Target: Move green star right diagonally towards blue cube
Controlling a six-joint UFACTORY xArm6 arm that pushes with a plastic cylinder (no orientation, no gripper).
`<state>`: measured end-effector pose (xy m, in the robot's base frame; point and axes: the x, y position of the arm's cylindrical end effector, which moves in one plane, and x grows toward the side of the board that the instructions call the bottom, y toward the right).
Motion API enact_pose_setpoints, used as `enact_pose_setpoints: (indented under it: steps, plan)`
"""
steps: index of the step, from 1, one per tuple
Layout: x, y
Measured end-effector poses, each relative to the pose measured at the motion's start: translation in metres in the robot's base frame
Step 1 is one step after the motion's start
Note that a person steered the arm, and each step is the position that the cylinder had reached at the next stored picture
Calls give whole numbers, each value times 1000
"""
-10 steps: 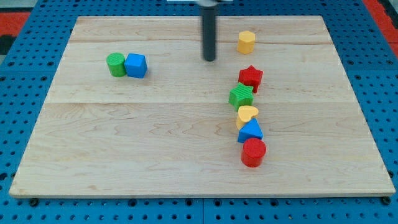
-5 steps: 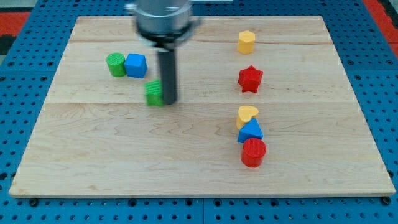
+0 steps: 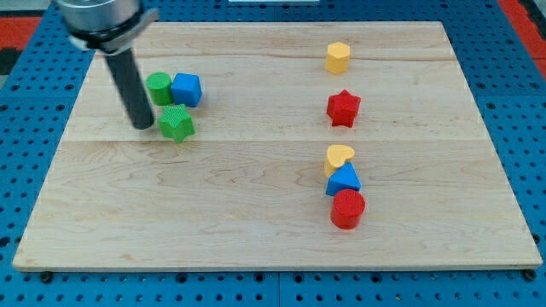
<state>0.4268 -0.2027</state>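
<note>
The green star [image 3: 177, 124] lies on the wooden board at the view's upper left, just below the green cylinder [image 3: 159, 89] and the blue cube [image 3: 186, 89], which touch side by side. The star sits below and slightly left of the cube, very close to it. My tip [image 3: 142, 126] rests on the board just left of the green star, a small gap between them, and below-left of the green cylinder.
A yellow hexagonal block [image 3: 338, 57] is near the view's top right, a red star [image 3: 343, 108] below it. Lower, a yellow heart [image 3: 339, 157], a blue triangle [image 3: 343, 180] and a red cylinder [image 3: 347, 209] form a column. The board's edge [image 3: 273, 264] runs along the bottom.
The green star was pushed from beside the red star far to the left, ending under the blue cube. My tip went from the star's right side to its left side.
</note>
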Motion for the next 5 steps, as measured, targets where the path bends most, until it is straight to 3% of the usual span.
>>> enact_pose_setpoints:
  steps: [1, 3, 4, 5]
  plan:
    - [28, 15]
    - [-3, 38]
    - [2, 51]
    - [19, 126]
